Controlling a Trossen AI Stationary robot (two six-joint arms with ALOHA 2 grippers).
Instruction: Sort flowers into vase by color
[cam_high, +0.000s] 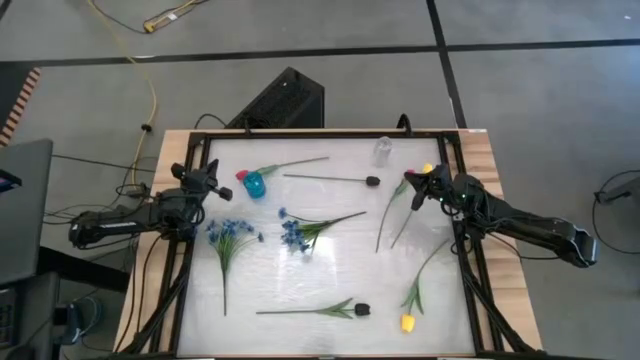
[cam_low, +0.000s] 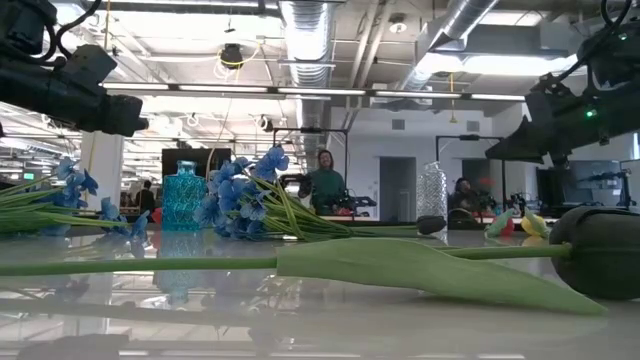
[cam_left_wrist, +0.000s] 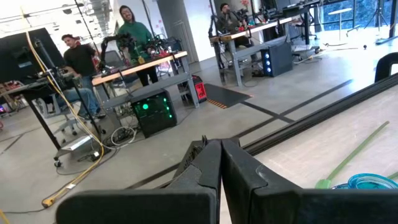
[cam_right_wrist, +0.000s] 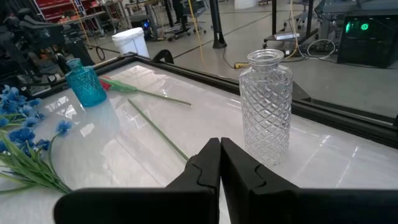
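Flowers lie flat on the white table: two blue sprays (cam_high: 228, 232) (cam_high: 293, 233), a black-headed bloom (cam_high: 371, 181), another black-headed bloom (cam_high: 361, 310), a yellow tulip (cam_high: 408, 322), and a red tulip (cam_high: 243, 175) beside the blue vase (cam_high: 255, 185). The clear vase (cam_high: 383, 150) stands near the far edge. A red and a yellow tulip head (cam_high: 426, 169) lie under my right arm. My left gripper (cam_left_wrist: 220, 158) is shut, hovering left of the blue vase. My right gripper (cam_right_wrist: 220, 155) is shut and raised, pointing toward the clear vase (cam_right_wrist: 266, 106).
A black frame (cam_high: 465, 250) rims the white table surface. A dark box (cam_high: 283, 100) sits beyond the far edge. People work at benches (cam_left_wrist: 134, 59) in the room behind. A blue spray lies in the middle (cam_high: 330, 265), between the other flowers.
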